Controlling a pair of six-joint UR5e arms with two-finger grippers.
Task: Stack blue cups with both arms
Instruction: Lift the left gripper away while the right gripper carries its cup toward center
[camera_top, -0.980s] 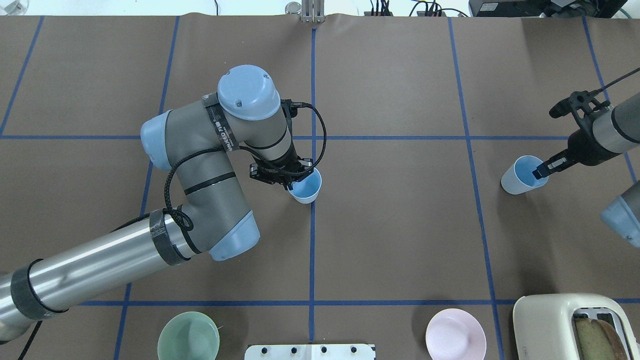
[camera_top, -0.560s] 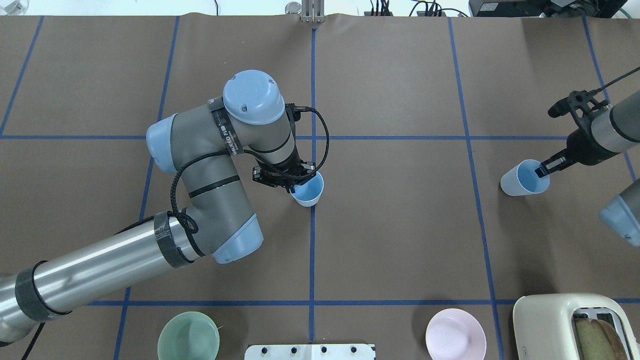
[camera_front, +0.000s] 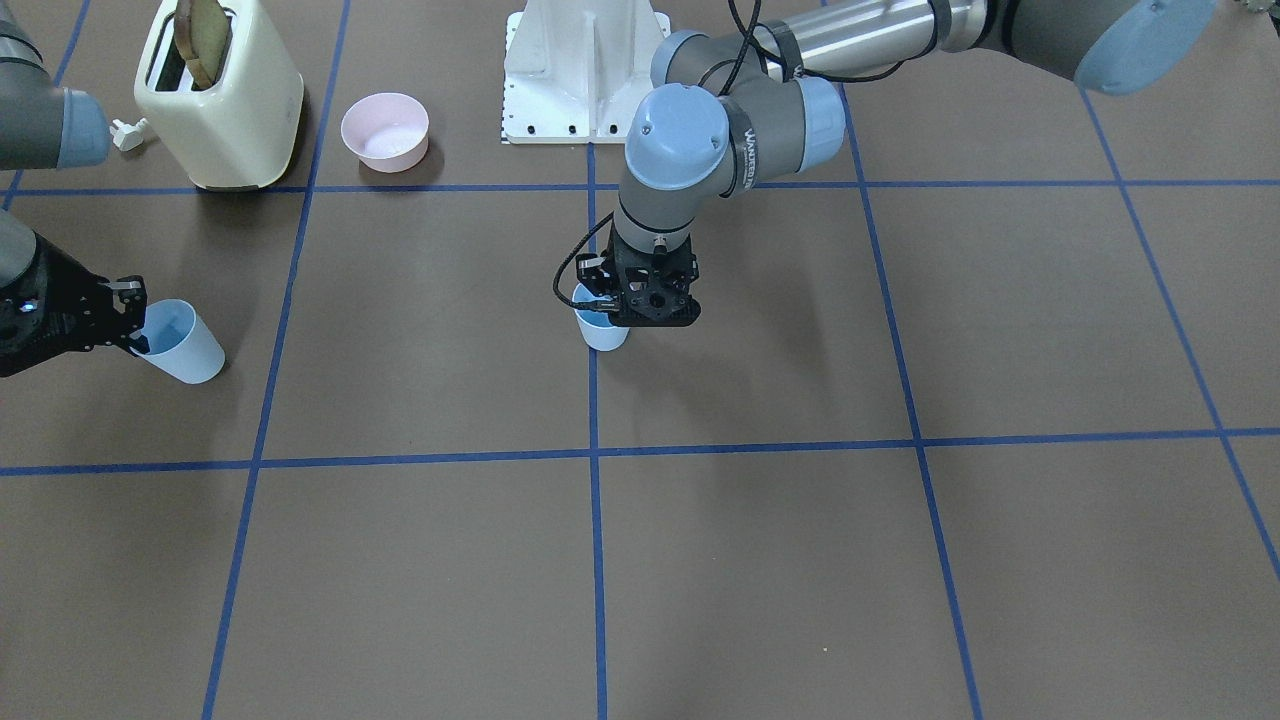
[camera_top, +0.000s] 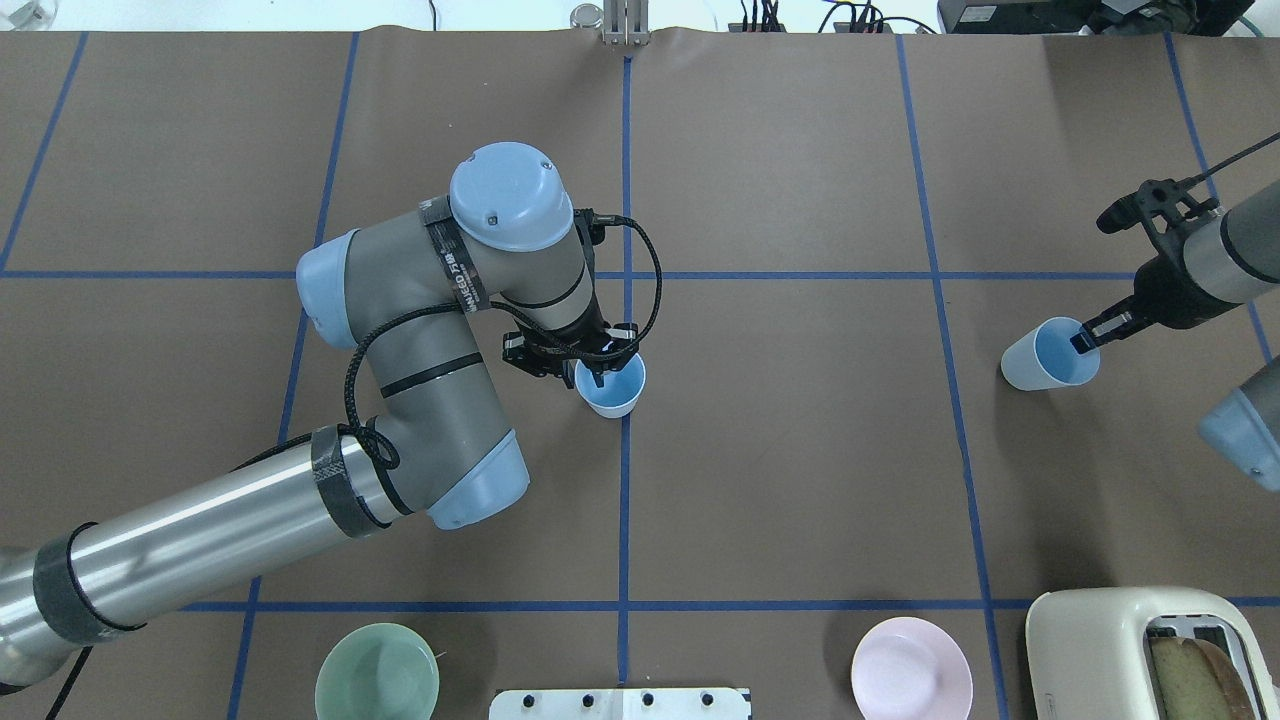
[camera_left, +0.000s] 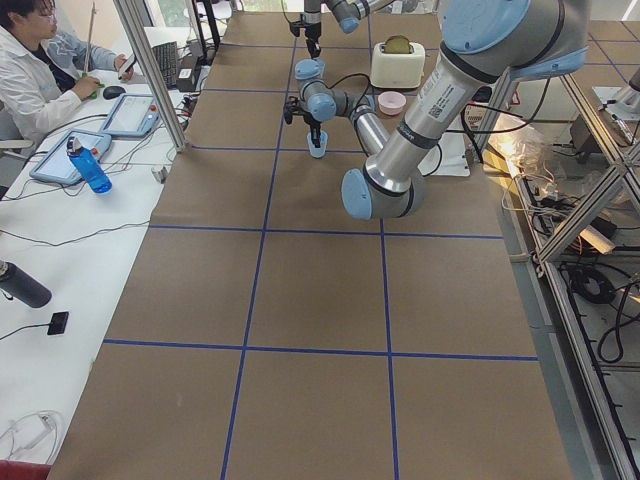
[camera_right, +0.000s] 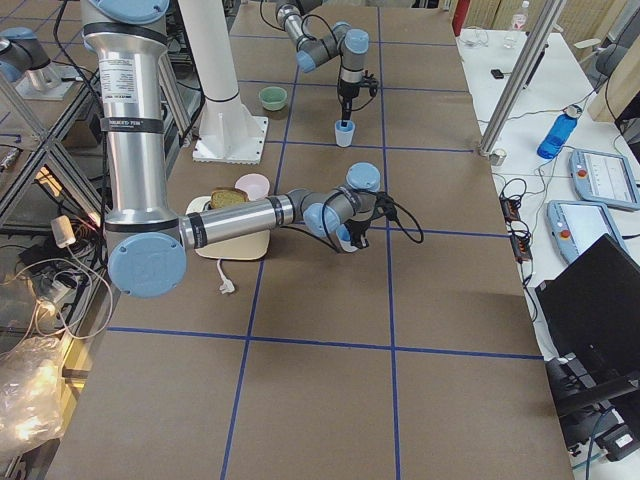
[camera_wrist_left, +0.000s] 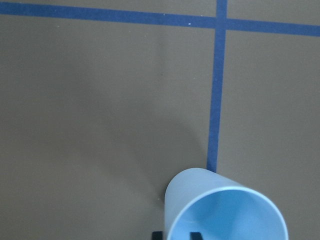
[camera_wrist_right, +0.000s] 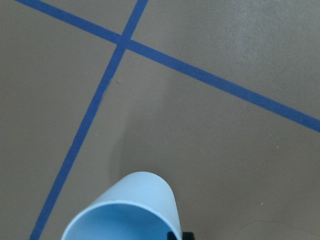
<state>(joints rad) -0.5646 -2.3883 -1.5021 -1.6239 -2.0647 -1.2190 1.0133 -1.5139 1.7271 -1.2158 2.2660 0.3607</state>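
Observation:
Two pale blue cups stand out on the brown table. One blue cup (camera_top: 615, 392) sits on the centre tape line; it also shows in the front view (camera_front: 603, 337) and the left wrist view (camera_wrist_left: 225, 210). My left gripper (camera_top: 597, 368) is opening at its rim, one finger inside and one outside. The other blue cup (camera_top: 1040, 362) is at the right, tilted in the front view (camera_front: 190, 352), and shows in the right wrist view (camera_wrist_right: 125, 210). My right gripper (camera_top: 1083, 343) is shut on its rim.
A pale green bowl (camera_top: 377, 675) and a pink bowl (camera_top: 911, 668) sit near the robot's white base (camera_front: 585, 70). A cream toaster (camera_top: 1150, 650) with bread stands at the near right corner. Blue tape lines grid the table.
My left arm has shifted slightly right and toward the robot, carrying its cup a little that way. The right gripper and its cup have barely moved.

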